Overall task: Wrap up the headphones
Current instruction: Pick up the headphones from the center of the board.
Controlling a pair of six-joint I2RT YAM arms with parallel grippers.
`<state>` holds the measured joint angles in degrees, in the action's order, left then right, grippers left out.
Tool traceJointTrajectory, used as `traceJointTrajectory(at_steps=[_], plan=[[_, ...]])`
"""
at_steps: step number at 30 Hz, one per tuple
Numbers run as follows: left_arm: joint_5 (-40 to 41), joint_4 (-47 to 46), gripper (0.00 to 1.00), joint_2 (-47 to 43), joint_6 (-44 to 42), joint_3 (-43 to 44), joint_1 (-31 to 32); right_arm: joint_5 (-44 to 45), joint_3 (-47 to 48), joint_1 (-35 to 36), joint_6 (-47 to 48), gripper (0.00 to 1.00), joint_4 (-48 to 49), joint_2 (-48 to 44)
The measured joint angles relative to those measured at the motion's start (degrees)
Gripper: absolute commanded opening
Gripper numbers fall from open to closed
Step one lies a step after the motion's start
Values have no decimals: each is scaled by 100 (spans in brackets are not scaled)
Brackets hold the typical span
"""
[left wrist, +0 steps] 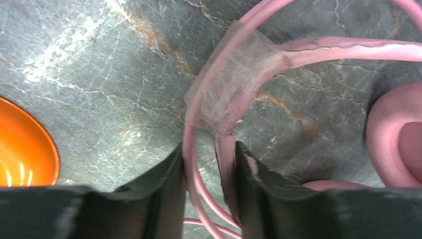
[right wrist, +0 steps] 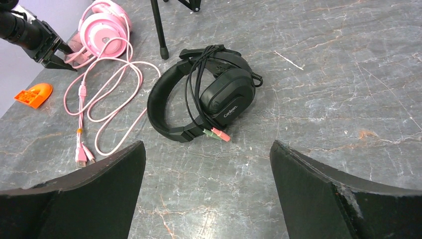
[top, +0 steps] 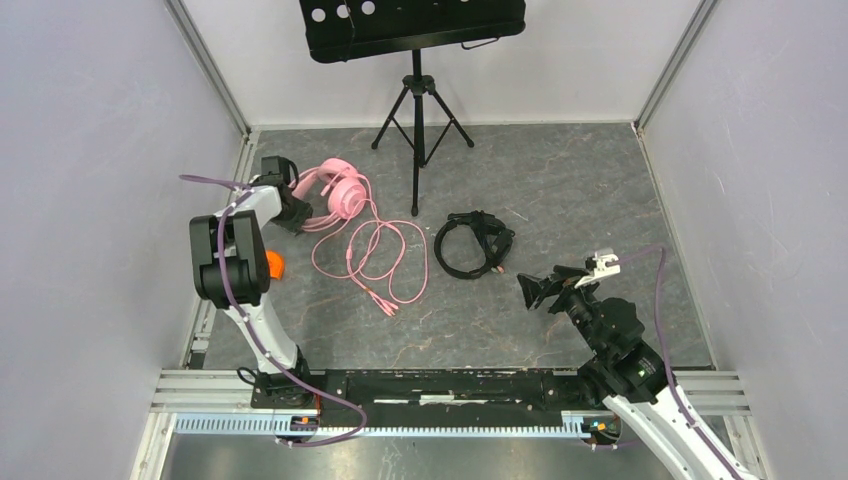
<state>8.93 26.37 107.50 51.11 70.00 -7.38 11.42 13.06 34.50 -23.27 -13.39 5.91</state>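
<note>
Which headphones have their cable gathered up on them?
The black headphones; their black cable is looped around them, while the pink headphones' pink cable sprawls loose.

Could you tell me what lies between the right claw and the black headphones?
Just bare table between right claw and black headphones, shown in right wrist view.

Grey tbl [top: 580, 190], pink hdphones [top: 340, 192], blk hdphones [top: 473, 246], tripod [top: 417, 112]

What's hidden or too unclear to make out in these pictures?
Left wrist view: whether the left gripper pinches the pink headphones or only straddles them; too close to judge.
Top view: the orange object, half behind the left arm.
Top view: the music stand, cropped by the top edge.
</note>
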Motion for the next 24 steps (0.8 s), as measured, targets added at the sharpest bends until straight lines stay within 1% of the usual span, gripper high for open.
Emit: traceJointTrajectory(at_steps=[1, 4, 8, 9, 11, 14, 19, 24], plan=[[15, 13, 30, 4, -4, 0, 2, 11, 0, 0, -9, 98, -17, -26], [116, 76, 22, 4, -17, 0, 0, 11, 0, 0, -76, 98, -74, -105], [199, 140, 5, -13, -79, 9, -4, -68, 0, 0, -133, 98, -83, -153], [214, 184, 2, -46, -138, 22, -4, -90, 0, 0, -138, 98, -87, -153], [289, 264, 2, -188, -289, 42, 0, -140, 0, 0, -142, 98, -92, -146], [374, 426, 2, -675, -566, 55, 0, -199, 0, 0, -98, 98, -92, -83], [688, 688, 2, -1849, -1110, 66, 149, -146, 184, 0, 175, 98, -234, 140], [841, 686, 2, -3220, -1792, 98, 568, 83, 654, 0, 380, 98, -280, 341]])
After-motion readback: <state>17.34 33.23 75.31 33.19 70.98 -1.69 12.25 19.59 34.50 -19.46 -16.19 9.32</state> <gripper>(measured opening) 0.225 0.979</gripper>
